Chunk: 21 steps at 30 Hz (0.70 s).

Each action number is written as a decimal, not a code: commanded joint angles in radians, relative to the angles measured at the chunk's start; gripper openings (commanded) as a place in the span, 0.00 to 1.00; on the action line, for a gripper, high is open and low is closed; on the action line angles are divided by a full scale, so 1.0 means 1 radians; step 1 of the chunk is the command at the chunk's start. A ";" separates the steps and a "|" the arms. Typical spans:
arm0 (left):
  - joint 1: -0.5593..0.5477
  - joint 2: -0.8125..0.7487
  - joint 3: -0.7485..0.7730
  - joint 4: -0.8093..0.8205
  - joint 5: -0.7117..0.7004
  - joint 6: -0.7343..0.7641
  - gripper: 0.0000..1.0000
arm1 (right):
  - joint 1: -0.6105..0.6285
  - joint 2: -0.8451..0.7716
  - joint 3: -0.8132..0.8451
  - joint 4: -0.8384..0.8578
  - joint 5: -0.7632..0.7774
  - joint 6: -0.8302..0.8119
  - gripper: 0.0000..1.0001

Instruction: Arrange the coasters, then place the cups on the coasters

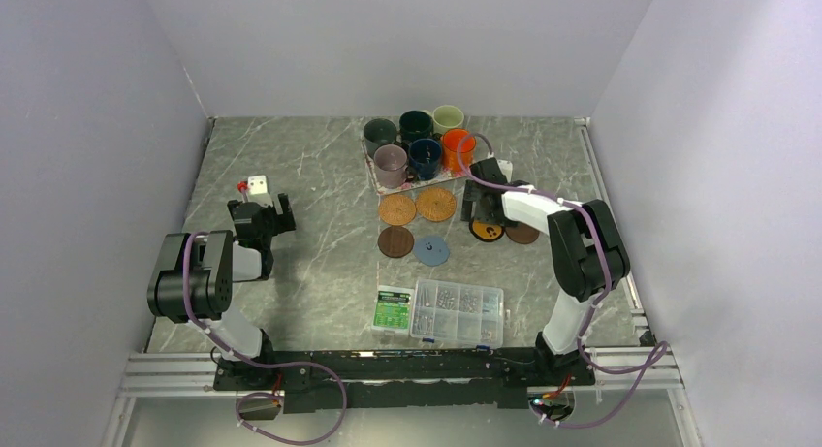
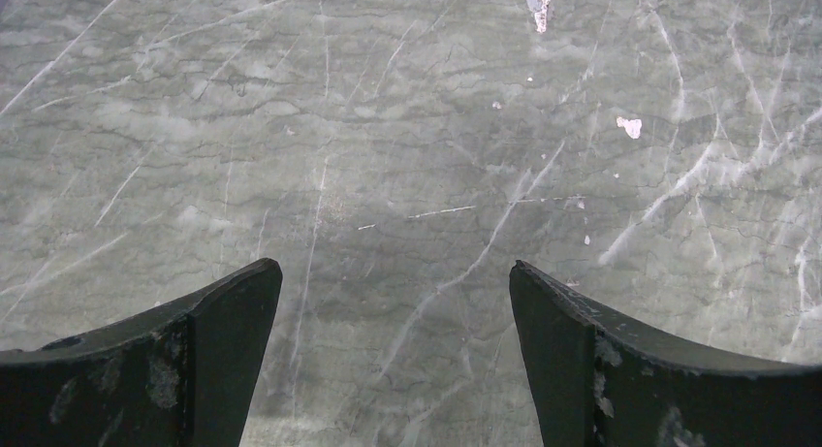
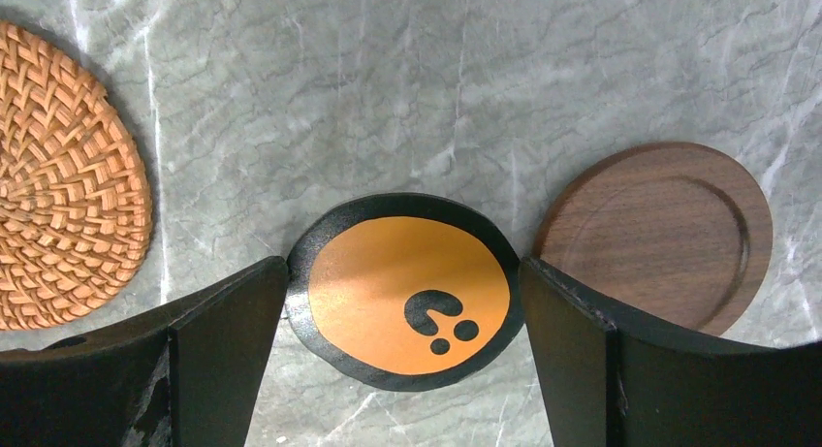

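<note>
— What is the right gripper (image 3: 402, 272) doing?

— Its jaws are spread wide and point down at the table (image 3: 388, 98). The black-and-orange coaster (image 3: 407, 292) lies flat between them, its rim just meeting both inner faces. I cannot tell whether they press on it.

— And around that gripper?

— Just to its right lies a dark brown coaster (image 3: 659, 234), close beside the black-and-orange one. To its left is a woven tan coaster (image 3: 58, 175), a little apart. In the overhead view a second woven coaster (image 1: 396, 209), another dark brown coaster (image 1: 395, 241) and the light blue coaster (image 1: 433, 250) lie further to its left.

— The cups?

— All six cups (image 1: 425, 156) stand crowded on the floral tray (image 1: 371, 175), just beyond the gripper and to its left.

— The left gripper (image 2: 395, 272)?

— Jaws wide apart, nothing between them, only bare marble beneath, well away from the coasters.
</note>
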 commanded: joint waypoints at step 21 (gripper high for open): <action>0.002 0.000 -0.002 0.050 0.016 0.011 0.94 | 0.003 -0.077 0.045 -0.076 -0.042 -0.042 0.94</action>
